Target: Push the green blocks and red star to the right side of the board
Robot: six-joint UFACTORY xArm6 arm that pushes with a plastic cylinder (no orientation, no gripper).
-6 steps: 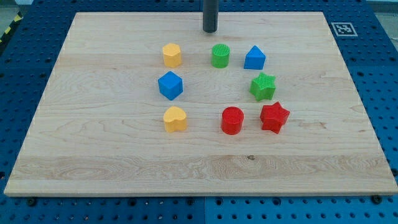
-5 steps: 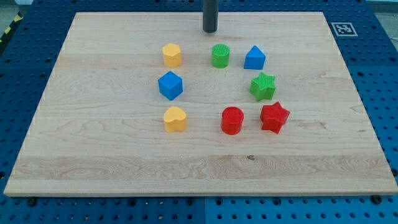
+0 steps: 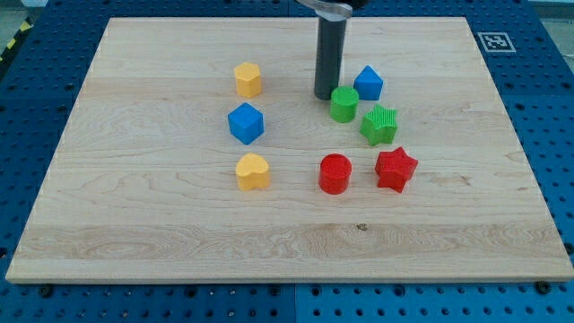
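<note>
Bright, even light (soft shadows)

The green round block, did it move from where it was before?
Yes. The green round block slid toward the view's lower right, closer to the green star, while the blue block stayed put. My tip sits at its upper left.

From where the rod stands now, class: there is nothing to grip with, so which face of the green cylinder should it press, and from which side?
Press the green cylinder on its upper-left wall, where my tip already sits. Its round wall can slip sideways, so aim through the centre. Note the green star and blue block close on the right.
</note>
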